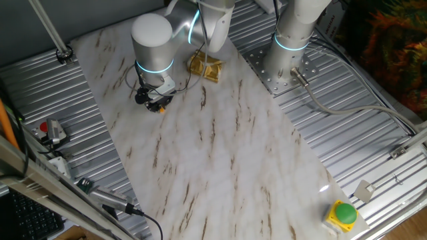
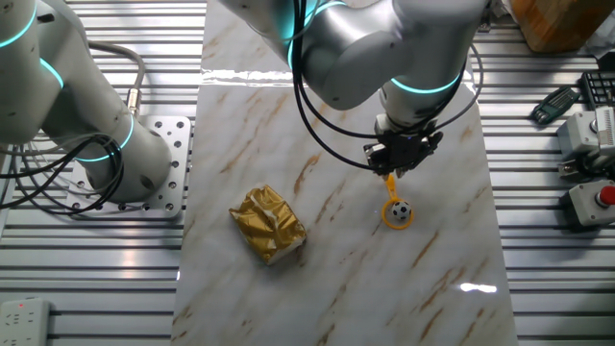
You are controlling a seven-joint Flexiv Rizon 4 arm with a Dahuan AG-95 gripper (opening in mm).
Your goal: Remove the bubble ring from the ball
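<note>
In the other fixed view, nearest the camera, a crumpled gold foil packet (image 2: 268, 224) lies on the marble-patterned table (image 2: 336, 288), well apart from everything else. A little farther back and to the right, the yellow-orange bubble ring (image 2: 396, 213) lies flat on the table with its hoop around the small black-and-white ball (image 2: 402, 209), which sits inside the hoop. The ring's short handle runs up from the hoop toward the hand (image 2: 394, 171). The hand hangs straight down just above, its dark fingertips meeting the top end of the handle; they look closed on it, though the contact is too small to be sure of.

In one fixed view, a green button (image 1: 345, 213) on a yellow base sits at the near right corner, on the marble sheet. Far across the table, the hand (image 1: 155, 105) is low at the surface with a speck of orange showing below it; the ball is hidden there. The gold packet (image 1: 205, 67) lies beyond, near the arm's base (image 1: 291, 47).
</note>
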